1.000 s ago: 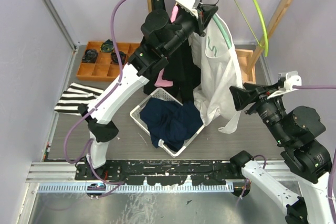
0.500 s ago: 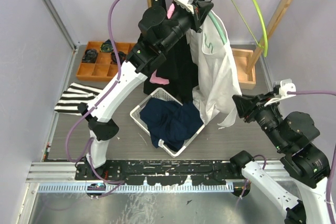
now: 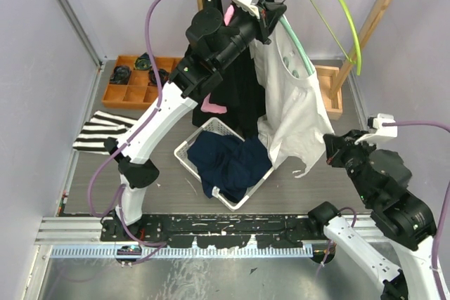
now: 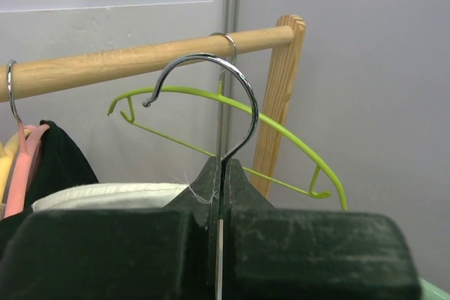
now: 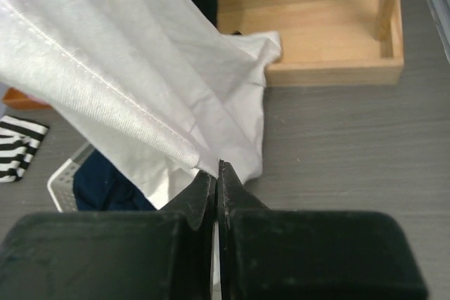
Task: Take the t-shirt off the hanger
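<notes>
Pulling the t-shirt (image 3: 292,96) off the hanger (image 4: 242,114) is the step in hand: my left gripper (image 4: 221,173) is clamped on the hanger's neck just below the rail (image 4: 140,64), my right gripper (image 5: 216,173) closed on the hem, well out from the rail. The shirt stretches between them; next, I judge, draw the hem farther from the rail, hanger held fixed.

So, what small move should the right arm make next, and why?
Probably pull the right end effector down and outward: it is shut on the t-shirt hem, the left end effector holds the hanger, and the cloth is not yet off it.
</notes>
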`<state>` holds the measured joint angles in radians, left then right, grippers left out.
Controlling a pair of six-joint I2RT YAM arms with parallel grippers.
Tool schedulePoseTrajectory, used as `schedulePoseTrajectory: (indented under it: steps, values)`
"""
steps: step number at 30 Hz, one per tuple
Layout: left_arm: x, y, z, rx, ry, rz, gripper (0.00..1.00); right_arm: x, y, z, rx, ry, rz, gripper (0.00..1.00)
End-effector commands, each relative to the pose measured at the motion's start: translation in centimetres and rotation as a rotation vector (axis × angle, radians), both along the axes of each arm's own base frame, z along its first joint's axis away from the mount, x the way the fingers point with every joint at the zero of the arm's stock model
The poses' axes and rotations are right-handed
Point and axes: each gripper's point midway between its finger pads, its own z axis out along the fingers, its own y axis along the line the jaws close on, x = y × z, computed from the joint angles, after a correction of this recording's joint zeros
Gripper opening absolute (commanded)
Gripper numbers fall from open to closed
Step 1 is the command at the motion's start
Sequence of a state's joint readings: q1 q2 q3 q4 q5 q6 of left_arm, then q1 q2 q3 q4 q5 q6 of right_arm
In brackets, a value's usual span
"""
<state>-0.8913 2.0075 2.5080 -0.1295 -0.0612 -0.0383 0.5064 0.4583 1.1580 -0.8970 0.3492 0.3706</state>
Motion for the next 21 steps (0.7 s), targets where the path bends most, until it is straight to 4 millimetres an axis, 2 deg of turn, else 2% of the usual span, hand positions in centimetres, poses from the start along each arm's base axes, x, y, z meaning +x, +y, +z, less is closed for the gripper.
schedulePoseTrajectory:
  steps: [1, 4, 6, 9, 12, 15, 18, 21]
  values:
    - [-2.1, 3.9, 6.4, -0.135, -0.102, 0.024, 0.00, 0.9, -1.7, -4.2, -0.024, 0.146, -0.152, 0.01]
    - [-2.2, 4.1, 6.4, -0.130, -0.099, 0.025, 0.00, 0.9, -1.4, -5.6, -0.022, 0.183, -0.154, 0.01]
    - [-2.3, 4.1, 6.2, -0.126, -0.094, 0.019, 0.00, 1.0, -1.2, -5.2, -0.005, 0.164, -0.143, 0.01]
    - [-2.5, 3.9, 6.0, -0.124, -0.084, 0.003, 0.00, 0.7, -0.4, -2.6, 0.047, 0.070, -0.083, 0.03]
    - [-2.5, 3.8, 5.7, -0.118, -0.075, -0.002, 0.00, 0.1, 0.6, 0.4, 0.073, -0.040, 0.009, 0.22]
    - [-2.4, 3.5, 5.3, -0.110, -0.068, -0.006, 0.00, -0.7, 1.2, 2.8, 0.073, -0.129, 0.083, 0.35]
    - [-2.4, 3.5, 5.3, -0.107, -0.065, -0.006, 0.00, -1.3, 1.4, 4.4, 0.071, -0.197, 0.122, 0.43]
    - [-2.4, 3.5, 5.2, -0.109, -0.063, -0.009, 0.00, -2.0, 2.5, 5.9, 0.075, -0.257, 0.202, 0.47]
